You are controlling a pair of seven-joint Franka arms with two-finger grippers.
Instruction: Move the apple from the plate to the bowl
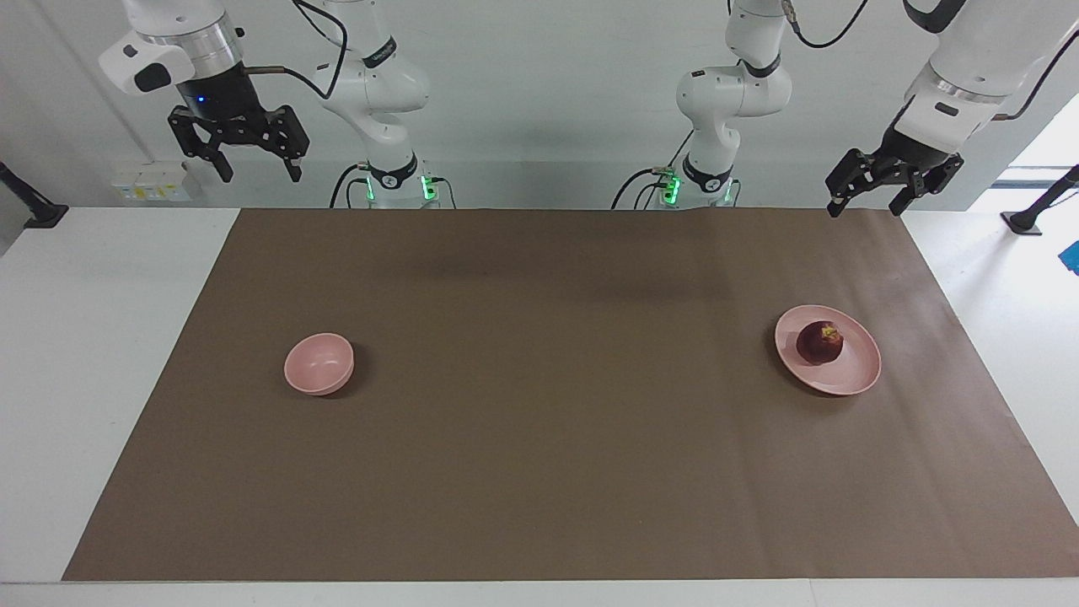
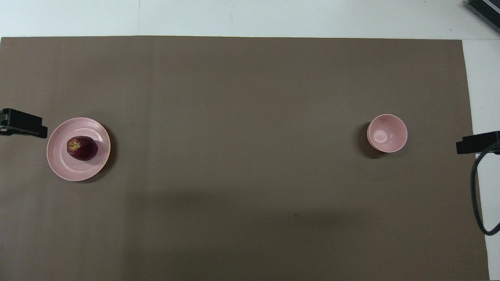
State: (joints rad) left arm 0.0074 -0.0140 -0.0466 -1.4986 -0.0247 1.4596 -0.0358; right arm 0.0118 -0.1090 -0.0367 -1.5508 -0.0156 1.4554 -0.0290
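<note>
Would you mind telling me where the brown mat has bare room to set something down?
The widest free patch lies between the small deep pink bowl and the flat pink plate holding the dark red apple. Nowhere is crowded. Both open hands hang high, left and right.

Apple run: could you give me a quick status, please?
Left gripper and right gripper open, raised, empty. Apple on plate. Bowl empty. Nothing between them.

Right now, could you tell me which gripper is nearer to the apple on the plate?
The left gripper. It hangs open, high above the table's left-arm end, where the apple lies on the plate. The right gripper waits open, raised at the other end, where the bowl stands.
</note>
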